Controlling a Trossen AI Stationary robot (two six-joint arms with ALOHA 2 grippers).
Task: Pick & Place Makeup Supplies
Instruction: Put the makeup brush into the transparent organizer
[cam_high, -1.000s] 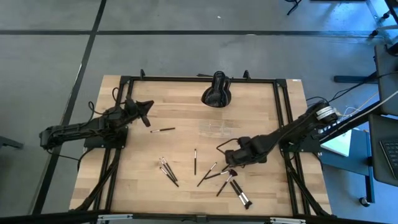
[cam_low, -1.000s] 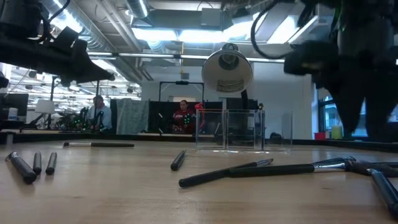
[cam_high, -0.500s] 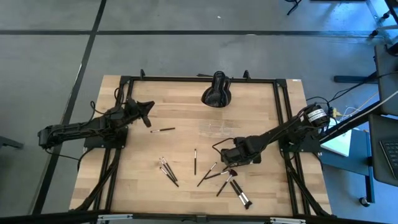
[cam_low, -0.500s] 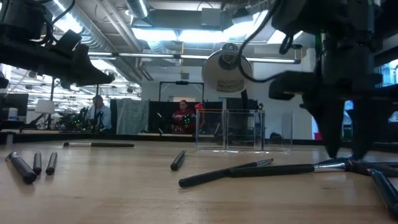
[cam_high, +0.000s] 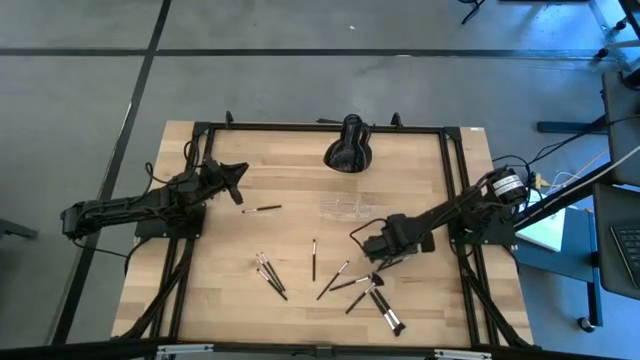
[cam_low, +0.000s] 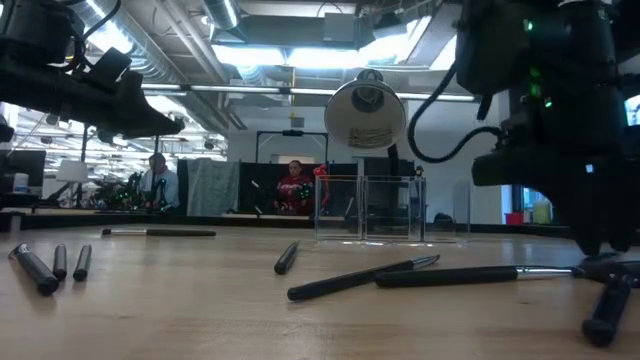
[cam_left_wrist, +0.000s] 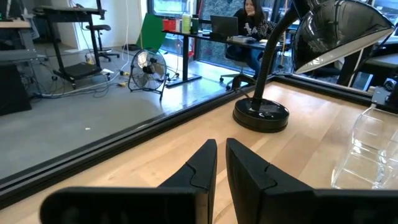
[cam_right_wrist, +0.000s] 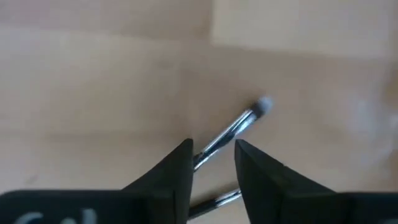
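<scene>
**Operator:** Start at the front of the counter (cam_high: 420, 170). What lies there?

**Arm:** Nearest the front edge, on my right side, is a loose scatter of brushes (cam_high: 372, 298). Most lie slantwise, running from near-left to far-right. Further to my left is a small bundle of brushes (cam_high: 268, 272), slanting the other way.

**Operator:** And your right fingers?

**Arm:** My right gripper (cam_right_wrist: 213, 146) is over the far edge of that scatter. The fingers stand a narrow way apart, and a silver-ferruled brush (cam_right_wrist: 239, 124) runs out between them. Its shaft slants across the gap and its pale tip points away from my wrist. The gap is wider than the shaft, so I am not pinching it.

**Operator:** Beyond that?

**Arm:** A single brush (cam_high: 313, 258) lies mid-counter with its long axis running near to far. Further back, a lone brush (cam_high: 262, 209) lies almost crosswise. The clear organiser tray (cam_high: 345, 208) sits well to its right.

**Operator:** Your left fingers?

**Arm:** My left gripper (cam_left_wrist: 221, 146) hangs above the far left of the counter, just behind that lone brush. The fingers are pressed nearly together and hold nothing. They point toward the black lamp (cam_high: 349, 150) at the back edge. Past the counter, a person (cam_left_wrist: 250, 12) sits at a desk.
</scene>
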